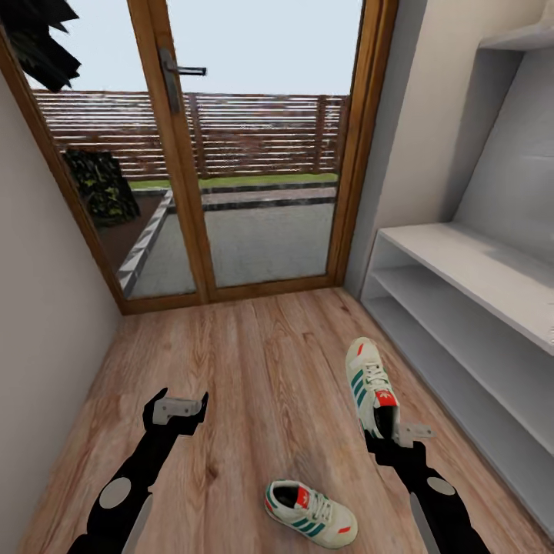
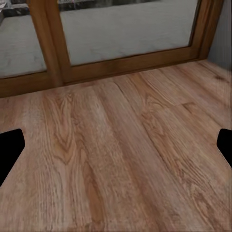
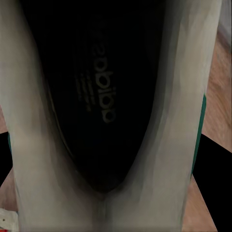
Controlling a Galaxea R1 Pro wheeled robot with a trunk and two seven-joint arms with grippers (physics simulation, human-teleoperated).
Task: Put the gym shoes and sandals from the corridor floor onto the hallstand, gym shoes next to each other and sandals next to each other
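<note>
- Closest to the lens in the right wrist view is the dark inside of a gym shoe, its cream collar running down both sides and printed lettering on the insole.
- From the head view, the right gripper is clamped on the heel end of that held shoe; the shoe points away from the robot, toe toward the door, with green stripes, white laces and a red tongue label showing.
- Whether the held shoe's sole touches the planks or hangs just above them cannot be told.
- Just right of that shoe stands the shoe rack, a pale grey unit along the right wall with a flat top and long shelves below; nothing sits on the parts in view.
- Nearer the robot, the second gym shoe lies on the floor between the two arms, toe pointing right, apart from the held one.
- On the other side, the left gripper hovers over bare planks with its fingers spread apart and nothing between them; the left wrist view shows its dark fingertips at either edge over wood grain.
- Beyond the planks a wooden-framed glass door closes the corridor's end, with a fence and paving outside.
</note>
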